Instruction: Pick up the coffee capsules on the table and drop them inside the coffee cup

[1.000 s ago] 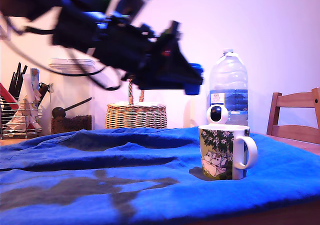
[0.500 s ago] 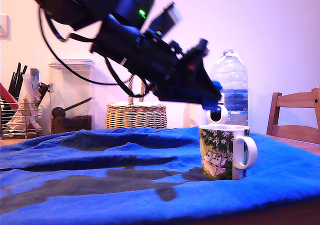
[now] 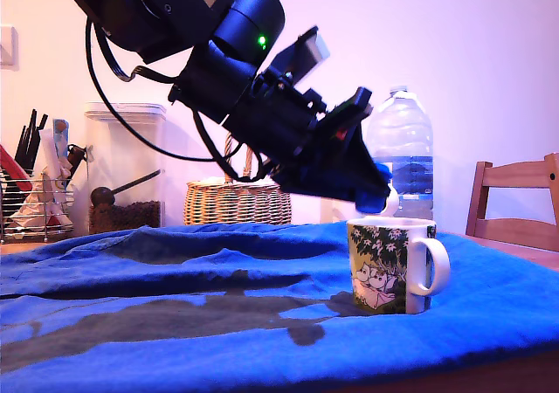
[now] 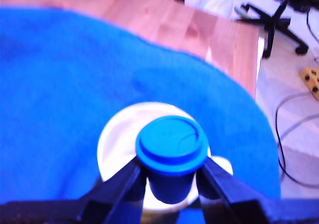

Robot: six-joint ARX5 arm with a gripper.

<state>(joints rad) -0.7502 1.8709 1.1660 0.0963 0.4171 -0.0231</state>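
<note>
My gripper (image 3: 376,199) is shut on a bright blue coffee capsule (image 4: 171,154) and hovers just above the rim of the coffee cup (image 3: 389,265). In the wrist view the capsule sits between the two dark fingers (image 4: 122,184), directly over the cup's white opening (image 4: 112,147). The cup is a white mug with a green leafy cartoon print; it stands upright on the blue cloth of the table (image 3: 175,323), its handle toward the exterior view's right. In the exterior view only a blue tip of the capsule (image 3: 374,203) shows below the fingers.
Behind the cloth stand a wicker basket (image 3: 238,201), a large water bottle (image 3: 400,153), a round white camera partly hidden by the gripper, a clear storage jar (image 3: 122,170) and a utensil rack (image 3: 35,192). A wooden chair (image 3: 515,205) stands at the exterior view's right.
The arm has swung toward the exterior view's right and downward, carrying the blue capsule from beside the bottle to just over the cup's rim.
</note>
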